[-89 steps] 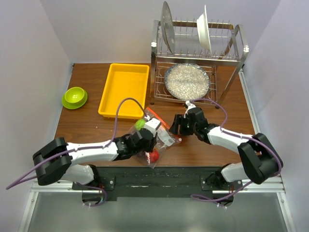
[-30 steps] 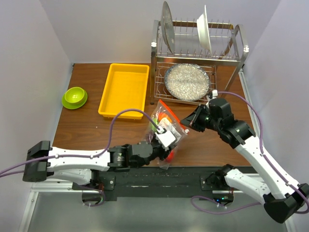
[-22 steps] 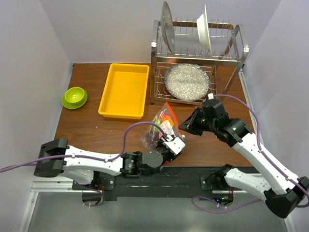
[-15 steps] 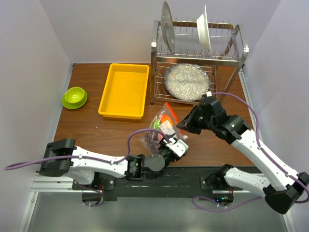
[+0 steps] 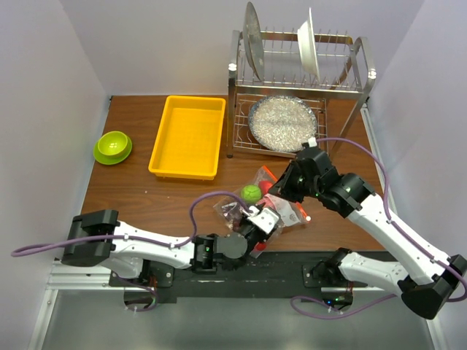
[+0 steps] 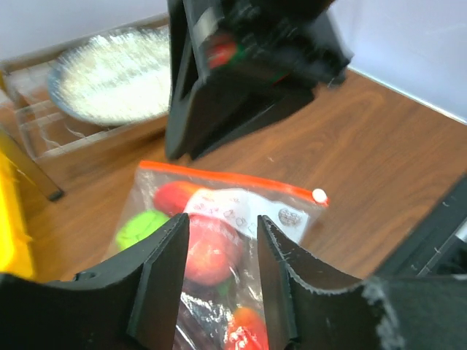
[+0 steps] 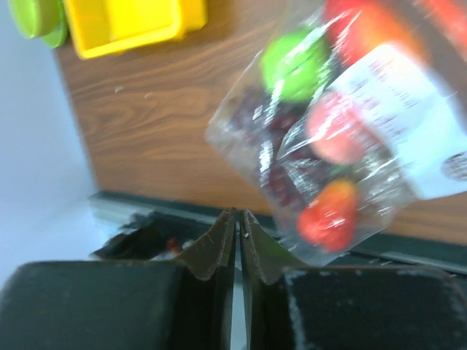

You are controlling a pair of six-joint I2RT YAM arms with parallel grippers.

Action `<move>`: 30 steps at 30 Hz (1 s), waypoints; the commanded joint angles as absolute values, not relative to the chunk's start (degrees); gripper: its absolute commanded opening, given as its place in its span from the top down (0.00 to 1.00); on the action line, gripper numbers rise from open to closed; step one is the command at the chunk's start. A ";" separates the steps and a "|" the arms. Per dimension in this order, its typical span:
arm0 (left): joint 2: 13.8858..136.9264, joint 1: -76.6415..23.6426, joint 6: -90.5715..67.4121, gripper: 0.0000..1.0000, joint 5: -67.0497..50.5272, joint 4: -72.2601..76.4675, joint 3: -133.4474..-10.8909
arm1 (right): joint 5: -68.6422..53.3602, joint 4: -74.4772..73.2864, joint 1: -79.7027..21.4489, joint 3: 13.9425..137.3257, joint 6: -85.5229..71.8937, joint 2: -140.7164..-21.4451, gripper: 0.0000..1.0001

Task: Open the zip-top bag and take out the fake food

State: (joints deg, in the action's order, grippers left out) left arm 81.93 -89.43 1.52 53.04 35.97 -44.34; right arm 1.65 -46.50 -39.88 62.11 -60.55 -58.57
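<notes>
Hands both empty: left hand (image 6: 221, 244) half open over zip-top bag (image 6: 292, 217), right hand (image 7: 238, 219) nearly closed.

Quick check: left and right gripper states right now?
Left gripper: open, holding nothing; the zip-top bag lies beyond its fingers.
Right gripper: all but shut, holding nothing.

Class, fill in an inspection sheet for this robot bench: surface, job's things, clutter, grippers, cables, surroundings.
Surface: brown wooden table.
Job's things: bag near the front edge, between the grippers; toy food inside it, green fruit showing.
Clutter: yellow tray, green bowl, dish rack holding plates.
Grippers: left gripper open, aimed at the bag; right gripper shut, nothing between its fingers.
Cables: purple cable loops over each arm.
Surroundings: pale walls on three sides.
</notes>
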 commanded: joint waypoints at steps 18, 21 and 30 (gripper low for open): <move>84.54 -73.76 -41.31 0.79 28.92 8.80 -39.11 | -5.54 -16.52 -19.78 34.90 -36.82 -64.96 0.40; 85.86 -71.20 -40.96 0.80 28.48 8.00 -38.50 | -3.78 -17.31 -19.86 32.26 -36.56 -62.59 0.38; 91.49 -63.55 -33.67 0.81 29.09 9.31 -42.87 | -7.56 -16.08 -23.63 22.25 -44.63 -51.17 0.41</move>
State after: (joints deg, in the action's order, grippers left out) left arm 88.86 -66.43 -37.82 27.66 9.37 -39.33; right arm -5.69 -17.80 -20.88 25.65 -39.79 -55.94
